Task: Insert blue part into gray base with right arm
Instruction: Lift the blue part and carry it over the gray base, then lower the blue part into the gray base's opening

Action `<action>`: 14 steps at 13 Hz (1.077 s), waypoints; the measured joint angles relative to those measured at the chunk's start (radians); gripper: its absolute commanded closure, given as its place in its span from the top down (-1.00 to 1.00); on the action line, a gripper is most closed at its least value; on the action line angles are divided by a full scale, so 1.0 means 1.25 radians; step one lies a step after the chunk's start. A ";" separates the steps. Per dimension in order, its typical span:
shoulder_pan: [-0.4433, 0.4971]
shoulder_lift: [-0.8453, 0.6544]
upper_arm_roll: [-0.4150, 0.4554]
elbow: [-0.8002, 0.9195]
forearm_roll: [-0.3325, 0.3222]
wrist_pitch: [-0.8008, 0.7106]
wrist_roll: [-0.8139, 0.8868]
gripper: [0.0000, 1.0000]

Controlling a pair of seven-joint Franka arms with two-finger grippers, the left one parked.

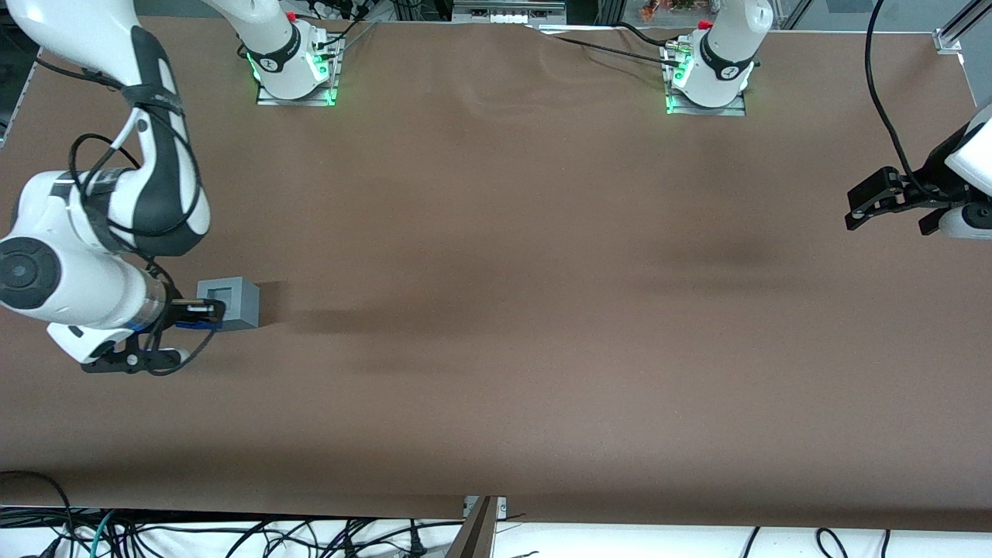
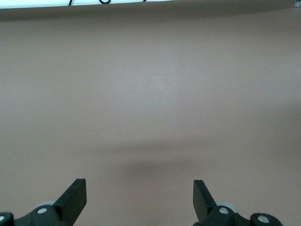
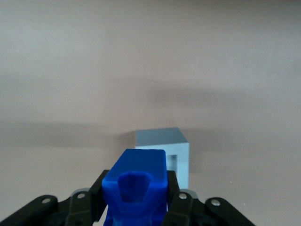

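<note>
The step in hand looks like the carry to the socket: the blue part [image 3: 136, 188] is pinched between the fingers [image 3: 181, 205] of the right arm's gripper [image 1: 203, 312], which close against its two sides, so the gripper is narrowed onto the part and holds nothing else; in the front view this sits at the left of the frame, a little below mid-height, at the working arm's end of the brown table [image 1: 542, 310].

The gray base [image 1: 229, 303] stands on the table there, and the gripper overlaps its nearer edge in that view, with a sliver of blue showing just below the black fingers; in the right wrist view the part rises in front of the gray base [image 3: 164, 146], whose recessed hole shows as a paler panel beside the part; whether the part touches the base cannot be told.

The insertion appears not yet done, since the part is outside the hole; the next move likely calls for centring the part over the square recess, squaring its sides to the opening, then lowering gently and opening the fingers only once it is seated.
</note>
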 measured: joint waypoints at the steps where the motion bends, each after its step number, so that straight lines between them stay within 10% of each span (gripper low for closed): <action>1: -0.007 -0.007 -0.003 -0.022 0.002 0.009 -0.003 -0.76; 7: -0.009 -0.137 -0.026 -0.319 0.004 0.237 -0.101 -0.81; 14: -0.016 -0.133 -0.034 -0.360 0.047 0.254 -0.206 -0.83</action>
